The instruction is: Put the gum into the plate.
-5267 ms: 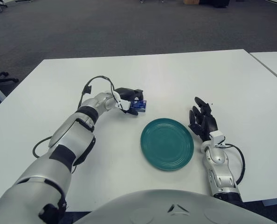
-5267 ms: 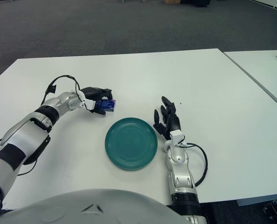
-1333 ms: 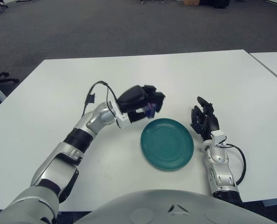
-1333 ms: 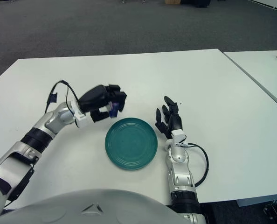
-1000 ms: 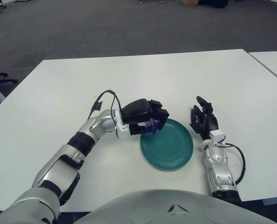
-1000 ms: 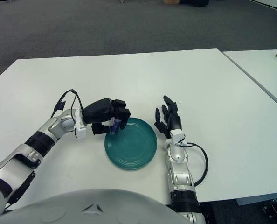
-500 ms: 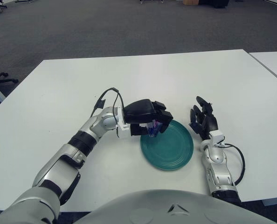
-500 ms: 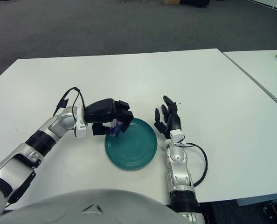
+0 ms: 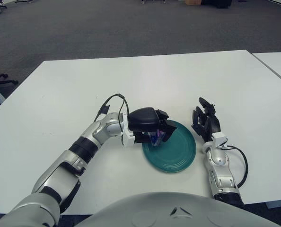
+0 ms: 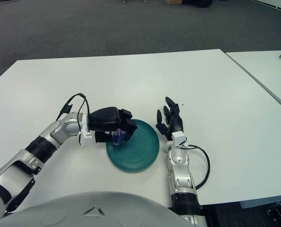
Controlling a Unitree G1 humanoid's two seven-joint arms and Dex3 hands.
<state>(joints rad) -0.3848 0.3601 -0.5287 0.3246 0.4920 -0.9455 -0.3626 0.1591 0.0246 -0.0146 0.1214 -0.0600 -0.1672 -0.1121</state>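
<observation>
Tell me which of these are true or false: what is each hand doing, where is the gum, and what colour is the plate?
1. The left hand holds the gum. True.
2. The gum lies loose on the table, far from the plate. False: it is in the left hand's grip, over the left edge of the plate.
3. The plate is red. False: it is teal green.
4. The right hand shows just right of the plate and holds nothing. True.
5. The right hand is reaching over the plate. False: it shows beside the plate, with its fingers spread.
</observation>
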